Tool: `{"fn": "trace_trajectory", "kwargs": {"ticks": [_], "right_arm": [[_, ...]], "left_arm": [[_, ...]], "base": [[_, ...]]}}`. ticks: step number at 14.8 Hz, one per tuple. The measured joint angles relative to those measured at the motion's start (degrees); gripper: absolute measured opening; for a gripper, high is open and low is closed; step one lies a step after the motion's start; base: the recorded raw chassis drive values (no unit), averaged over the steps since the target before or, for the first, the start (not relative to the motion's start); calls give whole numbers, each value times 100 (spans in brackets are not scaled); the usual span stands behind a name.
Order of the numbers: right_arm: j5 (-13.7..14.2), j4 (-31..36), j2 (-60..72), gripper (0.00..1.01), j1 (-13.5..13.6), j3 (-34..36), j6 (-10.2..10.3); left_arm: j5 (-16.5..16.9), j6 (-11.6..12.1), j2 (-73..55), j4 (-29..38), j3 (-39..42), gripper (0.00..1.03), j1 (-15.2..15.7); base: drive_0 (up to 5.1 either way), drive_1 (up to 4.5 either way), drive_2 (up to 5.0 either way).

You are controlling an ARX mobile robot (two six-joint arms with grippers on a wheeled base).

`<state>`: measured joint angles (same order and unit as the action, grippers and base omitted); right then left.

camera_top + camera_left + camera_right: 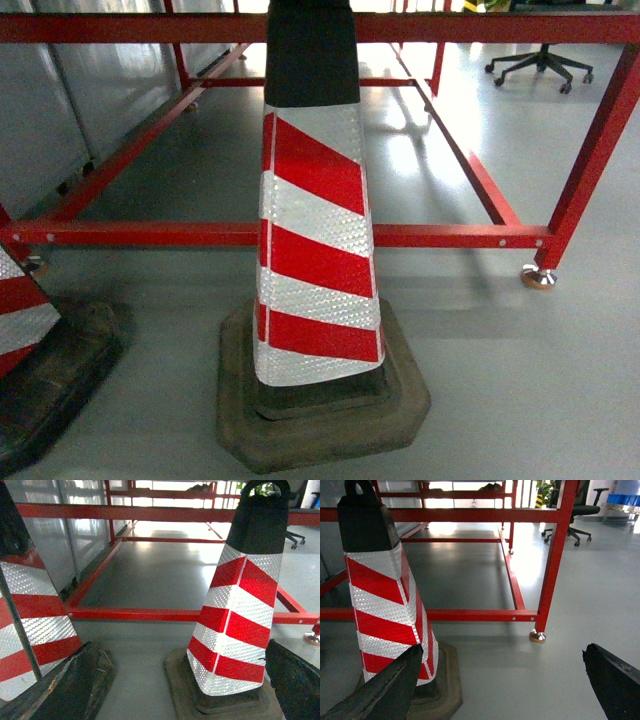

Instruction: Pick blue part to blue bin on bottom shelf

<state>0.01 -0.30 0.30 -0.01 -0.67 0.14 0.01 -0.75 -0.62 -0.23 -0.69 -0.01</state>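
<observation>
Grey floor (500,400) — two striped cones (315,230), one red frame (300,235); both hands (500,680) spread open, empty.

You find no readable text, label, brand or number in any of the three views. The only sign-like marking is the red and white reflective striping on the traffic cone (315,250) and on the second cone (20,300) at the left edge; neither stripe band nor the red frame (300,235) carries any lettering.
</observation>
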Motion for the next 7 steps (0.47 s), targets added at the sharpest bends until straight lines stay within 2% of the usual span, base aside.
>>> {"fn": "trace_trajectory", "kwargs": {"ticks": [7], "right_arm": [[0,0,0,98,0,0,0]], "left_arm": [[0,0,0,0,0,98,0]], "base": [[0,0,0]]}}
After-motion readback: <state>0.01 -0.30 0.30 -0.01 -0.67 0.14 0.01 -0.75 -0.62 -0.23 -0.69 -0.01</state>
